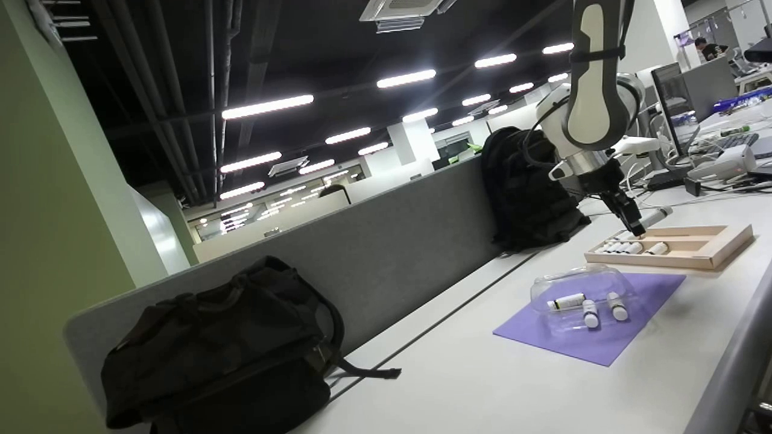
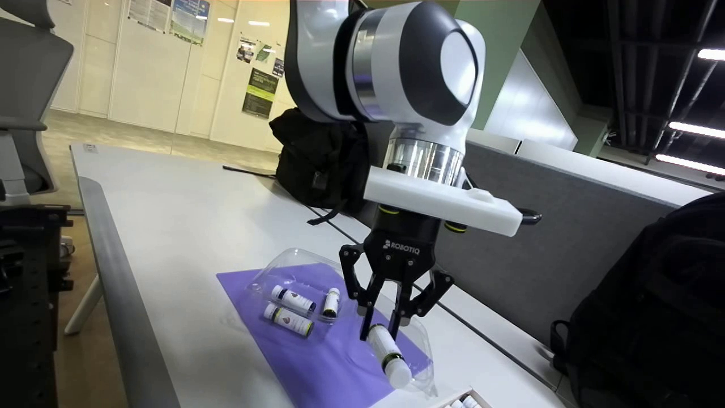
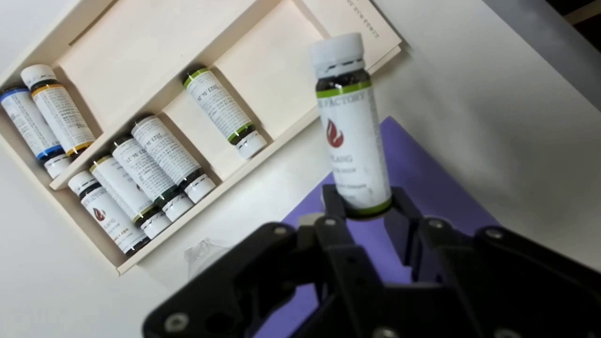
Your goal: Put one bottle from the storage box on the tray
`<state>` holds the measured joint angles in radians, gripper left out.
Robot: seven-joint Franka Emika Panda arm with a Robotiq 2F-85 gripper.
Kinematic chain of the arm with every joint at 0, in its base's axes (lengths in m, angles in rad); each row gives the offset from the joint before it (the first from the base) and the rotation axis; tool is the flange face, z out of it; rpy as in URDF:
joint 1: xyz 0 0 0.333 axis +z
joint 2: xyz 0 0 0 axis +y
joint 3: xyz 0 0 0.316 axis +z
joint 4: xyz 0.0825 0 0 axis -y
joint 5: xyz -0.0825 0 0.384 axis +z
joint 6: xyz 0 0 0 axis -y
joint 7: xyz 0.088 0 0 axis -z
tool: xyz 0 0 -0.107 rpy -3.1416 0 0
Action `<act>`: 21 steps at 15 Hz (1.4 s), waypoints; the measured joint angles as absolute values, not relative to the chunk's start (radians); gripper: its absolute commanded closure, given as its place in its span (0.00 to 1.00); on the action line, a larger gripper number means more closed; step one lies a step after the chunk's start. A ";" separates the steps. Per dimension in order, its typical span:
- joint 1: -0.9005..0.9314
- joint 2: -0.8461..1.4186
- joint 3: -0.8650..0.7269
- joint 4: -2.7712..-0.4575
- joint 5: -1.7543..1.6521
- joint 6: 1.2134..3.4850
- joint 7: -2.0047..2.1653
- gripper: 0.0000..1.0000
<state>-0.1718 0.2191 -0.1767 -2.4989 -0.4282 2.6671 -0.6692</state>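
Note:
My gripper (image 1: 638, 228) is shut on a bottle (image 3: 357, 145) with a white label, green band and white cap. The fingers grip it near its base in the wrist view (image 3: 367, 201); it sticks out cap away, above the table. The bottle also shows in both exterior views (image 1: 656, 217) (image 2: 387, 348). The light wooden tray (image 1: 672, 260) has dividers and holds several lying bottles (image 3: 219, 110). The flat purple square (image 1: 657, 289) carries a transparent plastic container (image 2: 291, 258) with 3 lying bottles (image 2: 289, 319). The wrist view hides part of the purple square (image 3: 418, 164) behind my fingers.
A grey partition (image 1: 416, 241) runs along the table (image 1: 458, 386). A black backpack (image 1: 229, 349) lies by it, another (image 1: 531, 193) stands near the tray. A monitor (image 1: 681, 108) and cables lie beyond the tray. A chair (image 2: 28, 102) stands beside the table.

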 measured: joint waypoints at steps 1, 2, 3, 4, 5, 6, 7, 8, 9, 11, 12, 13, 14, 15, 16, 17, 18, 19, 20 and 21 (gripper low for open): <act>-0.173 0.223 -0.177 -2.499 -0.433 2.670 -0.674 0.93; -0.177 0.231 -0.177 -2.499 -0.434 2.676 -0.690 0.93; -0.182 0.241 -0.178 -2.499 -0.436 2.685 -0.707 0.93; -0.190 0.253 -0.182 -2.499 -0.444 2.700 -0.728 0.93; -0.200 0.266 -0.186 -2.499 -0.455 2.716 -0.750 0.93; -0.211 0.280 -0.193 -2.499 -0.464 2.738 -0.778 0.93; -0.221 0.293 -0.202 -2.499 -0.477 2.761 -0.804 0.93; -0.231 0.306 -0.213 -2.499 -0.493 2.786 -0.826 0.93; -0.241 0.317 -0.224 -2.499 -0.508 2.811 -0.848 0.93; -0.261 0.338 -0.244 -2.499 -0.533 2.867 -0.893 0.93; -0.272 0.348 -0.252 -2.499 -0.535 2.897 -0.918 0.93; -0.283 0.357 -0.256 -2.499 -0.534 2.926 -0.943 0.93; -0.297 0.367 -0.256 -2.499 -0.530 2.953 -0.967 0.93; -0.313 0.377 -0.251 -2.499 -0.524 2.977 -0.993 0.93; -0.332 0.387 -0.239 -2.499 -0.511 2.995 -1.021 0.93; -0.351 0.398 -0.225 -2.499 -0.496 3.009 -1.049 0.93; -0.367 0.410 -0.211 -2.498 -0.483 3.017 -1.074 0.93; -0.380 0.422 -0.200 -2.496 -0.470 3.026 -1.097 0.93; -0.389 0.434 -0.193 -2.494 -0.463 3.032 -1.115 0.93; -0.394 0.446 -0.189 -2.490 -0.457 3.037 -1.130 0.93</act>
<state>-0.3942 0.4462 -0.1892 -2.4903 -0.4565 3.0368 -1.1299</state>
